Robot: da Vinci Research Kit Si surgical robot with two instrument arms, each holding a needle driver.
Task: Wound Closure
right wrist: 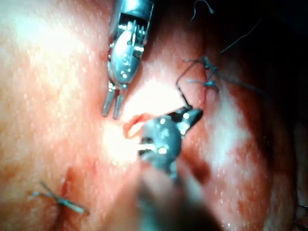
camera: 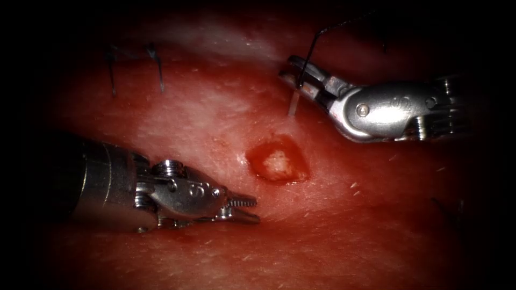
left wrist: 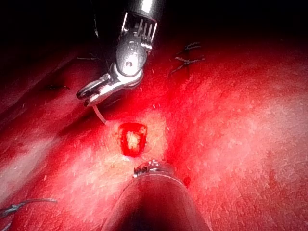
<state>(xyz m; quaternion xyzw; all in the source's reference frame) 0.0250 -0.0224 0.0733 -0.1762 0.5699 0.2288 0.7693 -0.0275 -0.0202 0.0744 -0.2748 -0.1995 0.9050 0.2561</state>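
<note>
Needle (camera: 293, 105) held in my right tool (camera: 294, 79), jaws closed on it, pale tip poking below them into the tissue (camera: 215, 123) | thread (camera: 312, 48) rises from those jaws | cut (camera: 278, 159) lies between both tools | my left tool (camera: 248, 208) slightly parted, holding nothing

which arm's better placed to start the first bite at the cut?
Right, probably. The right tool already grips the needle, its tip in the tissue, up and right of the cut. The left tool holds nothing, jaws slightly apart.
</note>
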